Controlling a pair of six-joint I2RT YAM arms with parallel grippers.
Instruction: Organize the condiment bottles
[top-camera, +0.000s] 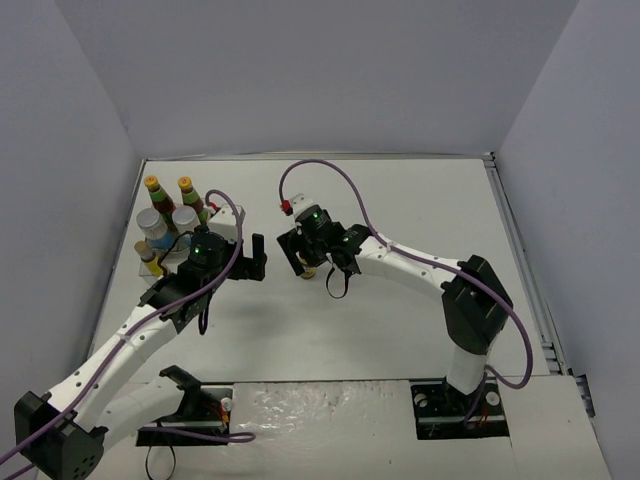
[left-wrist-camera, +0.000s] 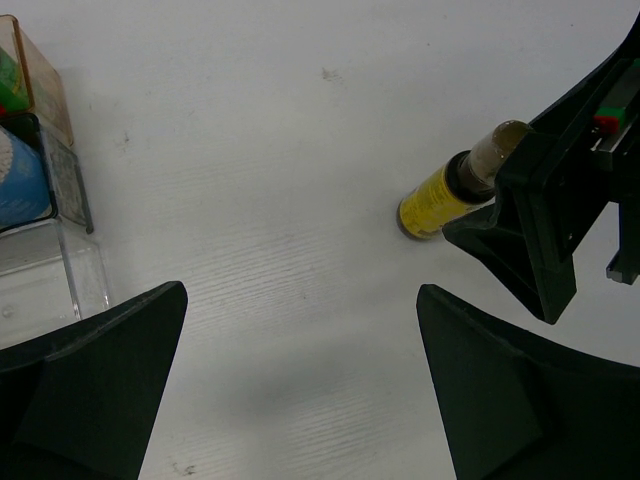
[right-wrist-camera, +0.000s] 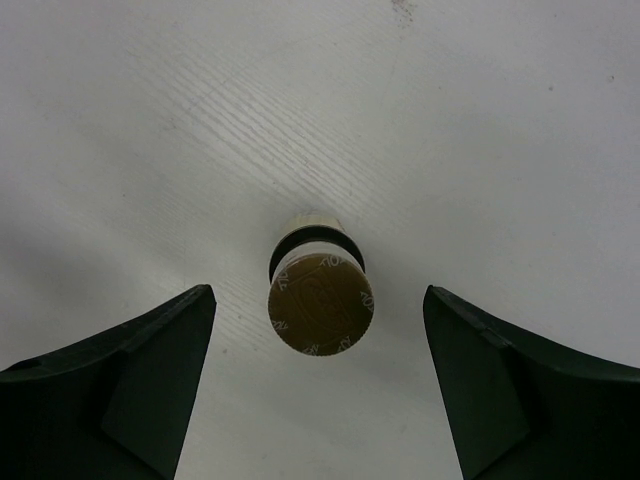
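One tiny yellow bottle (right-wrist-camera: 320, 303) with a brown cap stands upright on the white table between the fingers of my right gripper (right-wrist-camera: 318, 330). The jaws are open and touch it on neither side. In the left wrist view the same bottle (left-wrist-camera: 432, 201) shows beside a right finger (left-wrist-camera: 540, 235). My left gripper (left-wrist-camera: 300, 380) hangs open over bare table, left of that bottle. Two dark orange-capped bottles (top-camera: 155, 192), two white silver-lidded jars (top-camera: 151, 226) and another tiny yellow bottle (top-camera: 150, 263) stand in the clear tray (top-camera: 222, 222) at the left.
The clear tray (left-wrist-camera: 60, 270) with its amber wall lies just left of my left fingers. Grey walls enclose the table on three sides. A metal rail (top-camera: 525, 260) runs along the right edge. Purple cables loop over both arms.
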